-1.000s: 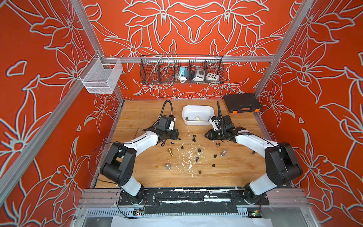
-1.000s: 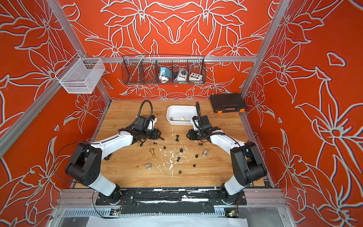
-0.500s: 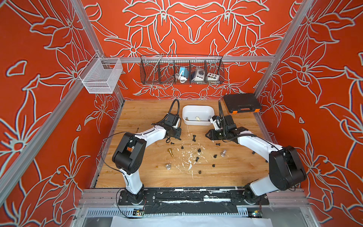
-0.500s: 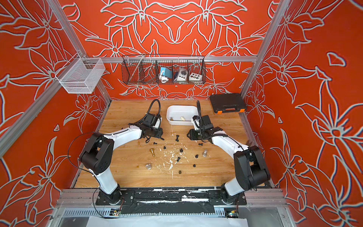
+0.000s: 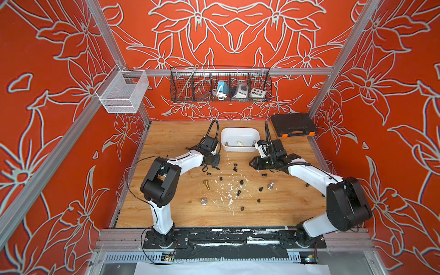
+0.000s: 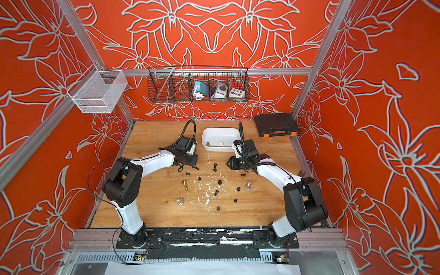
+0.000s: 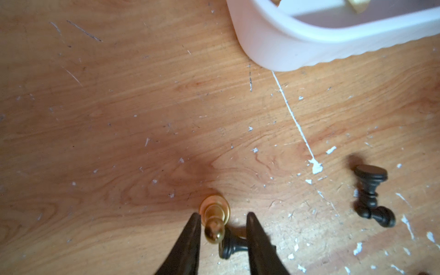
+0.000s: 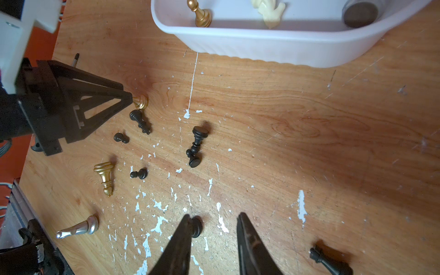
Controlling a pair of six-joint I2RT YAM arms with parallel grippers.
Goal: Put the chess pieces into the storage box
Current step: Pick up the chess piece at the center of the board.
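Note:
The white storage box (image 5: 238, 149) (image 6: 219, 149) stands at the back of the table and holds a gold pawn (image 8: 202, 14), a cream knight (image 8: 269, 9) and a silver piece (image 8: 359, 12). Several small black chess pieces (image 5: 241, 182) lie scattered in front of it, along with a toppled gold piece (image 5: 206, 184) and two silver ones (image 5: 271, 185) (image 5: 203, 201). My left gripper (image 7: 223, 219) (image 5: 215, 164) is low at the table. Its jaws stand apart around an upright gold pawn (image 7: 214, 214) and a lying black piece (image 7: 229, 245). The right gripper (image 8: 214, 219) (image 5: 251, 164) is open and holds nothing; a black piece (image 8: 196, 226) sits beside one finger.
A black case with orange latches (image 5: 294, 125) lies at the back right, close to the box. A dark wire basket (image 5: 220, 84) hangs on the back wall and a white mesh basket (image 5: 121, 92) on the left rail. White paint flecks mark the wood.
The left arm has folded and carried its gripper a little to the right, toward the box, and its jaws have narrowed around the gold pawn. The right arm has barely moved.

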